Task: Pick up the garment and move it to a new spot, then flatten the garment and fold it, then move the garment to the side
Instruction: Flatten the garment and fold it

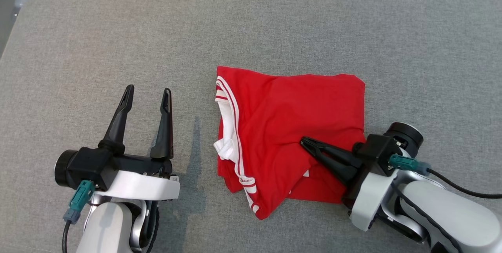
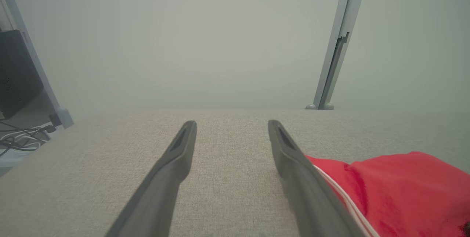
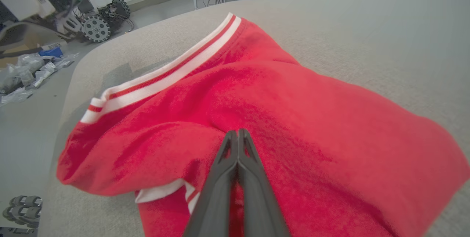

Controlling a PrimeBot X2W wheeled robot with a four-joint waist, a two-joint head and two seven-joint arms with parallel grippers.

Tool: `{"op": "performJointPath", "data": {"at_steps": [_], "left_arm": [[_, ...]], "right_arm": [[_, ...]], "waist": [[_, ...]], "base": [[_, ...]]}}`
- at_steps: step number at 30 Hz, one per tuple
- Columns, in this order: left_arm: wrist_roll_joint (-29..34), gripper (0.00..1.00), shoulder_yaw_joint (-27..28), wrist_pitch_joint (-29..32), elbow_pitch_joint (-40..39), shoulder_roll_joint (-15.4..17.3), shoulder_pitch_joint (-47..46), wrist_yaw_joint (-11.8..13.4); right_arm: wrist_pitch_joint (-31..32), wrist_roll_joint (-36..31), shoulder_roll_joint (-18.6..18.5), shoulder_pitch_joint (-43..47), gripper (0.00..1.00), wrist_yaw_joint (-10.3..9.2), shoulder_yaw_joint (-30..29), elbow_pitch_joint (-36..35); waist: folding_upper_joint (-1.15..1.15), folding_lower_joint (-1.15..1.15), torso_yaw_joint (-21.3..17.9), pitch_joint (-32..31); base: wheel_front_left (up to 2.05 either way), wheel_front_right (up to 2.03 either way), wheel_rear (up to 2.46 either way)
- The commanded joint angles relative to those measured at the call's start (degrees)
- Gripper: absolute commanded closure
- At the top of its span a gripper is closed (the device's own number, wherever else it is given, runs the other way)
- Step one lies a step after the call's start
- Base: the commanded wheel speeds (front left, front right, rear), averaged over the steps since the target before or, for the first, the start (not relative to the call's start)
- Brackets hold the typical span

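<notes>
The garment (image 1: 290, 119) is red with white striped trim and lies folded into a rough square on the grey cushion (image 1: 251, 21). My right gripper (image 1: 304, 140) reaches over its lower right part from the right. Its fingers are shut, pinching a small ridge of red cloth at the tips, and creases run out from there. The right wrist view has the same closed tips (image 3: 237, 131) on the bulging garment (image 3: 293, 119). My left gripper (image 1: 148, 89) hovers open to the garment's left, holding nothing. In the left wrist view the open left gripper (image 2: 231, 123) has the garment's edge (image 2: 404, 185) beside its right finger.
The grey cushion's rounded left edge (image 3: 73, 79) drops to a floor with plastic bags and a wheeled base (image 3: 97, 27). A metal post (image 2: 337, 46) stands past the cushion's far edge, and cables (image 2: 18, 137) lie off its left side.
</notes>
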Motion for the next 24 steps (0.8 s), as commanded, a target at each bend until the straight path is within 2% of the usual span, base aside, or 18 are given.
{"op": "performJointPath", "data": {"at_steps": [1, 5, 8, 19, 24], "left_arm": [[-0.21, 0.00, 0.05, -0.26, -0.02, 0.13, -0.79, -0.16], [-0.30, 0.00, -0.02, -0.27, 0.15, 0.03, -1.27, -0.50], [-0.30, 0.00, -0.03, -0.27, 0.22, -0.02, -1.43, -0.76], [-0.07, 0.00, 0.72, -0.28, 0.42, -0.13, -0.59, -1.24], [0.45, 0.00, 1.25, -0.28, 0.53, -0.14, -0.42, -1.29]], "right_arm": [[-0.72, 0.80, -0.25, -1.32, 1.00, 0.00, 1.55, 0.72], [-0.99, 4.38, 0.12, -4.78, 1.00, 0.00, 7.85, 3.06], [-0.14, 6.80, 0.75, -5.44, 1.00, 0.00, 10.08, 3.13], [5.64, 10.12, 2.18, -0.01, 1.00, 0.00, 10.78, -2.70], [0.01, 11.15, 1.11, -0.36, 1.00, 0.00, 8.88, -3.55]], "waist": [[0.00, 0.00, 0.11, 0.20], [0.00, 0.00, 0.18, 0.59], [0.00, 0.00, 0.25, 0.75], [0.00, 0.00, -0.71, 0.84], [0.00, 0.00, -1.54, 0.54]], "base": [[0.00, 0.00, 0.00], [0.00, 0.00, 0.00], [0.00, 0.00, 0.00], [0.00, 0.00, 0.00], [0.00, 0.00, 0.00]]}}
